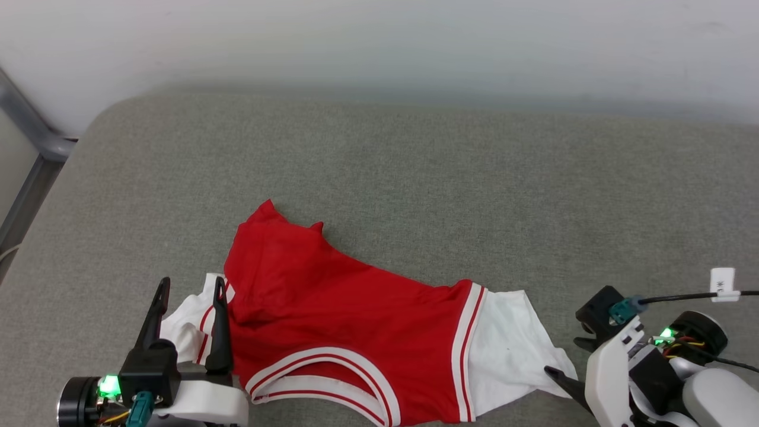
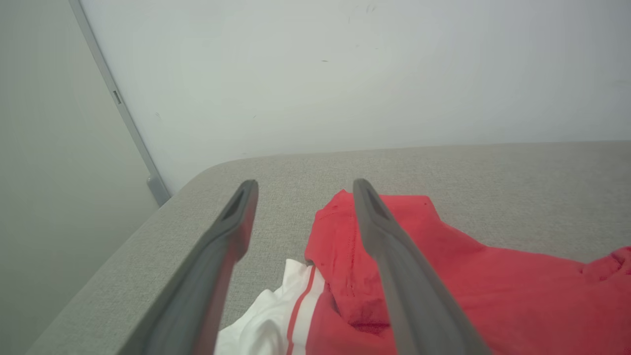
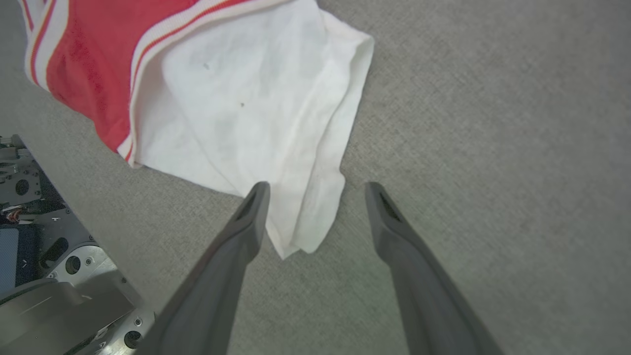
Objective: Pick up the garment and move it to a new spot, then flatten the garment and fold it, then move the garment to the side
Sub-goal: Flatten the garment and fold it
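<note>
The garment (image 1: 332, 308) lies crumpled on the grey padded surface (image 1: 415, 178), red body in the middle with a white sleeve at each end and striped trim at the neckline; no lettering shows. My left gripper (image 1: 191, 287) stands open at its left end, one finger over the left sleeve (image 2: 266, 315), the other at the red fabric (image 2: 443, 276). My right gripper (image 1: 562, 356) is open at the right sleeve (image 3: 246, 108). In the right wrist view that gripper (image 3: 316, 187) straddles the sleeve's corner, with its left finger (image 3: 249, 217) overlapping the sleeve's edge.
A pale wall (image 1: 379, 41) runs behind the padded surface. A grey metal frame (image 1: 35, 136) stands at the far left corner. Part of my own base (image 3: 44, 276) shows beside the surface's near edge. Bare padding stretches beyond and to the right of the garment.
</note>
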